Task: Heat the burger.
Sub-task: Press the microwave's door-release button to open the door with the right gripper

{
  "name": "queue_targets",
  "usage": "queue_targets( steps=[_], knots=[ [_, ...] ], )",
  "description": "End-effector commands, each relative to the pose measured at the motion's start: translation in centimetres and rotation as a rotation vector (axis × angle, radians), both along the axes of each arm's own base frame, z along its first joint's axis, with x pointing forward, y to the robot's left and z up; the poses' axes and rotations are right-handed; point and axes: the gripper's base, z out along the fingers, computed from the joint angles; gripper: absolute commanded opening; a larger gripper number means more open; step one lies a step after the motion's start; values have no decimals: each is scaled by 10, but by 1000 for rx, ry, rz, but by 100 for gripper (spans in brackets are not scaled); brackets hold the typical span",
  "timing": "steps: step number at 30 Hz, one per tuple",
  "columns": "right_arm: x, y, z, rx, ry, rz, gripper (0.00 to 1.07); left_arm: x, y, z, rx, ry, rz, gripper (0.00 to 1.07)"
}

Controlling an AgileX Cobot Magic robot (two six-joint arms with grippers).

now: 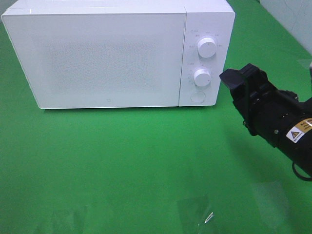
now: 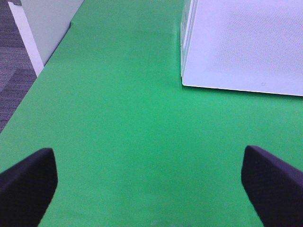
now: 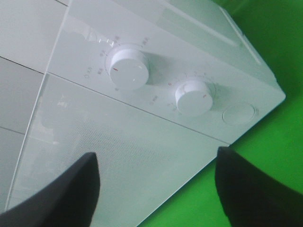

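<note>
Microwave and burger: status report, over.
Left claw open, empty, above the table. Right claw open, empty, by the lower knob. Microwave shut. Burger not in view.

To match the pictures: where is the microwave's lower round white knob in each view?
Exterior high: lower round white knob, on the right panel above the round button.
Left wrist: not in it.
Right wrist: between the other knob and that button.
Shared landmark: the dotted white microwave door.

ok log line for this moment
microwave: door shut | right tool: open, near lower knob | left tool: open, over table | burger: not in view
</note>
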Motion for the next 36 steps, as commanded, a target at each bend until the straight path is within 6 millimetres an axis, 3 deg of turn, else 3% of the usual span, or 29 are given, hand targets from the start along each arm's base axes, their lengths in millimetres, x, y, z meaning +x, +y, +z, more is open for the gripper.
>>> queue_targets(
  steps=[1, 6, 7, 8, 9, 11, 12, 13, 14, 23, 36],
  knots=[
    [0, 2, -2, 131, 43, -6, 59, -1, 0, 1, -4, -19, 2, 100],
    [1, 1, -9, 382, 158, -48, 47, -1, 0, 1, -4, -19, 2, 100],
    [1, 1, -11, 474, 206, -70, 37, -1, 0, 1, -4, -19, 2, 100],
    [1, 1, -11, 474, 206, -70, 37, -1, 0, 1, -4, -19, 2, 100],
    [1, 0, -13, 523, 240, -92, 25, -1, 0, 1, -4, -19, 2, 100],
    [1, -1, -13, 534, 244, -100, 20, -1, 0, 1, -4, -19, 2, 100],
    [1, -2, -14, 542, 247, -117, 8, -1, 0, 1, -4, -19, 2, 100],
    [1, -2, -14, 542, 247, -117, 8, -1, 0, 1, -4, -19, 2, 100],
    [2, -4, -14, 549, 248, -139, 0, -1, 0, 1, -4, -19, 2, 100],
    [7, 1, -18, 553, 338, -159, 0, -1, 0, 1, -4, -19, 2, 100],
    [35, 16, -32, 552, 371, -219, 0, -1, 0, 1, -4, -19, 2, 100]
  ],
)
